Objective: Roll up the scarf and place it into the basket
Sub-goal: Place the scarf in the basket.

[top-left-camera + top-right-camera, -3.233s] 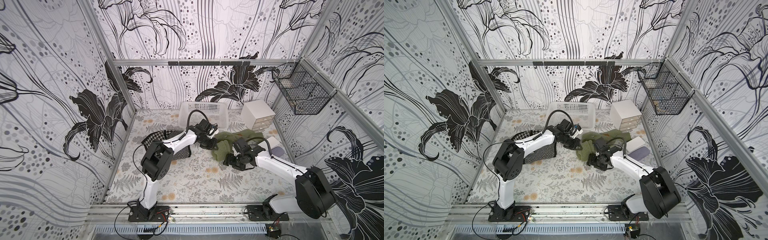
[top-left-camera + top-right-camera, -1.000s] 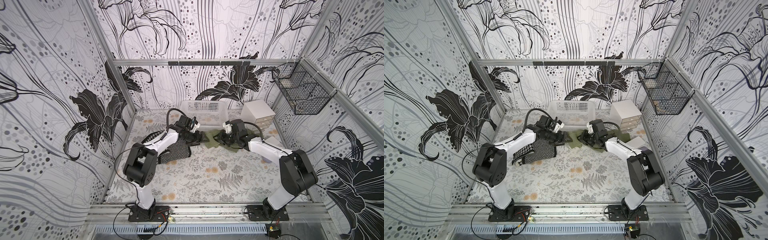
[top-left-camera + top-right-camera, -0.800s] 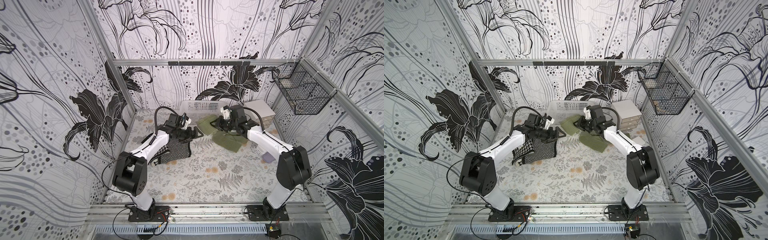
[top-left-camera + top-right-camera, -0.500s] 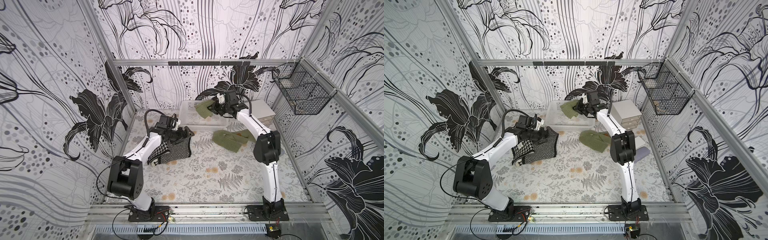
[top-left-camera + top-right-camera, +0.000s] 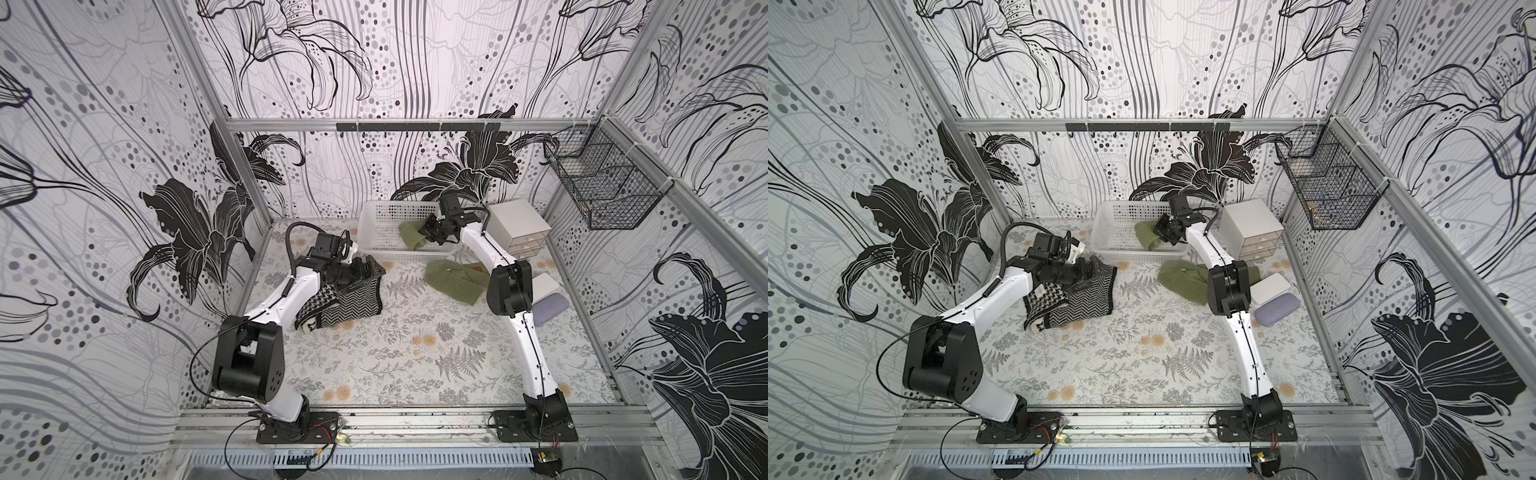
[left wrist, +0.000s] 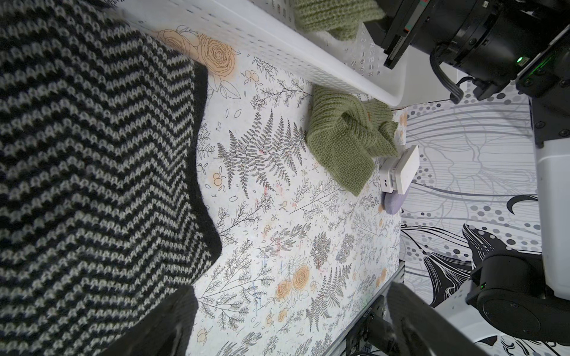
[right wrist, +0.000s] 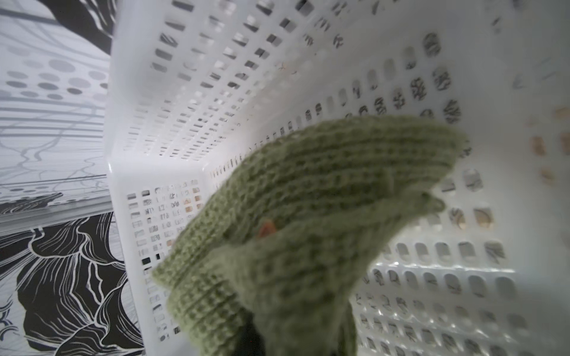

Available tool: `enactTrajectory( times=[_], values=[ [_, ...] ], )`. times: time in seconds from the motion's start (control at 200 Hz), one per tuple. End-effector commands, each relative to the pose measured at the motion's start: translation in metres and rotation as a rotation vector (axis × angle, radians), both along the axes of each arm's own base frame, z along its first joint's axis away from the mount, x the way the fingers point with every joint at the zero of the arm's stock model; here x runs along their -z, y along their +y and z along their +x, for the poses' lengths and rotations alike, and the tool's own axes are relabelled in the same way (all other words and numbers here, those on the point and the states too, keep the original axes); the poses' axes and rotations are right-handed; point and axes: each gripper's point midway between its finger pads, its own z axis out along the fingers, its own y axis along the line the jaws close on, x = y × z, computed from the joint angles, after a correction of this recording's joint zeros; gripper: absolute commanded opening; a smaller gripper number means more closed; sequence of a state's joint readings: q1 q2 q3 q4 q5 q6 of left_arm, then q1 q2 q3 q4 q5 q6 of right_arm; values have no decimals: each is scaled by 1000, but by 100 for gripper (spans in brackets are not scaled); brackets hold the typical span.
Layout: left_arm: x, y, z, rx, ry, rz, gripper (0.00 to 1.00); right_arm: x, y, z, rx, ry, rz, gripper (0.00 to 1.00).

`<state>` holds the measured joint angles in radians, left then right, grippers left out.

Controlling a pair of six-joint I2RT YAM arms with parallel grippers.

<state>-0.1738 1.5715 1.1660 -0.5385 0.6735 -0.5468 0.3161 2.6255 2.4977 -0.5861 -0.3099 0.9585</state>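
Note:
The white perforated basket stands at the back of the table. A rolled green knit scarf is inside it, over its floor. My right gripper reaches into the basket and is shut on the scarf, which hides its jaws in the right wrist view. My left gripper is open and empty, well above the edge of a black-and-white herringbone knit.
A second green knit piece lies on the table just in front of the basket. A white drawer box stands right of the basket. A flat white box and a purple pad lie near the right wall. A black wire basket hangs there.
My right gripper has carried the green scarf up from the table and down into the basket. My left gripper has let go, opened, and drawn back left over the herringbone knit.

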Motion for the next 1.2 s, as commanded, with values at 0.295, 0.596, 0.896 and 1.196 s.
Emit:
enactTrajectory(
  times=[0.295,0.596,0.896,1.196],
  values=[
    [-4,10,-15,-19,-15,31,99,-24,-18,9,99,3,28,63],
    [-1,-11,-21,37,-22,25,99,-102,-64,-60,142,-152,-74,75],
    [17,-50,-18,102,-4,26,99,-153,-104,-134,36,-275,-263,80],
    [21,-82,-11,170,-1,17,99,-82,-166,-251,34,-82,-503,79]
  ],
)
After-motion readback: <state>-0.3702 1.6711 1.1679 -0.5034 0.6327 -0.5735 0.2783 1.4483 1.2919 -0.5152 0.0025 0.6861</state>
